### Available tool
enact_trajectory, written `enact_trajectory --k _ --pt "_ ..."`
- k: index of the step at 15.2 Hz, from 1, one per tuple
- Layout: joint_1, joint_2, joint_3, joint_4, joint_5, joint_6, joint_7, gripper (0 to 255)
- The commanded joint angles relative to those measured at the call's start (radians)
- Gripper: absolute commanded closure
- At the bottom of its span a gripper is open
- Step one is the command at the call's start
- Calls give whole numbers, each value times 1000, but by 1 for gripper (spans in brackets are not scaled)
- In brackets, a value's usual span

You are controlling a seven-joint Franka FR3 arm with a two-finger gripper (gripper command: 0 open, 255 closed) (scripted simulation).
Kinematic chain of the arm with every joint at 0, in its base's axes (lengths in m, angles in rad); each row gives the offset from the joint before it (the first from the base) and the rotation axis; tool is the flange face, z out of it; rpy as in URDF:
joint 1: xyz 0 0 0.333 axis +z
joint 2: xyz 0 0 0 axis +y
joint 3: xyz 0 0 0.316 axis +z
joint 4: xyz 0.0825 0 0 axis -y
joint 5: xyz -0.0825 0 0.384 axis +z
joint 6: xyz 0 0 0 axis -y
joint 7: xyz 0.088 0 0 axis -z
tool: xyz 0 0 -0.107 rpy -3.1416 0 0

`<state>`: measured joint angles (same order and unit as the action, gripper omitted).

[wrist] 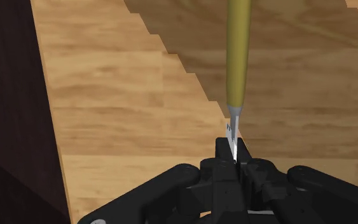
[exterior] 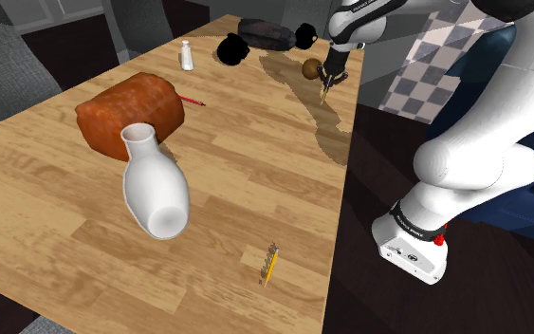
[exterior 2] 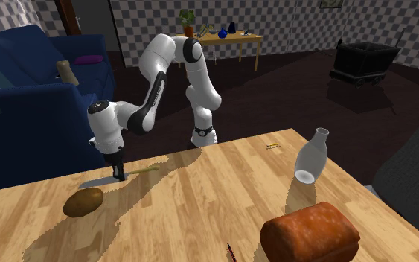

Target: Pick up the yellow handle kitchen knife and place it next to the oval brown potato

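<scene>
- The tool was pinched shut on the knife. Its 2 fingers pressed on the thin pale blade just below the yellow handle, so the handle stuck out ahead of the tool.
- Gripping the blade rather than the handle left little flat metal to hold. I judged that the knife could swivel or slip if it was moved sharply.
- In the second exterior view, the tool pointed down at the tabletop with the knife lying almost level. The handle pointed toward that view's right, away from the potato.
- I could not tell whether the knife rested on the wood or hung just above it.
- The brown oval potato lay near the tool, toward that view's lower left and close to the tabletop's edge. It did not touch the tool or the knife.
- Because the knife was that close to the potato, the carry looked nearly finished. What seemed left was to set the knife down and let go.
- Holding the knife low and flat suited this, since it would have little way to drop.
- The reddish loaf and the white vase sat well apart, so neither crowded the spot by the potato.
</scene>
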<state>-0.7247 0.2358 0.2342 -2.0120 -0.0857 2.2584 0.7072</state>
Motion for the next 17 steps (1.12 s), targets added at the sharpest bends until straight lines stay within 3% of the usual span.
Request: enact_trajectory --k 1,4,5,10,14,17 --pt "0 0 0 -1 0 1 0 255" --pt "0 0 0 -1 0 1 0 255" --pt "0 0 0 -1 0 1 0 0" --pt "0 0 0 -1 0 1 0 0" --pt "-5 -64 6 50 23 -111 -15 0" --pt "-4 -64 6 49 23 -111 -15 0"
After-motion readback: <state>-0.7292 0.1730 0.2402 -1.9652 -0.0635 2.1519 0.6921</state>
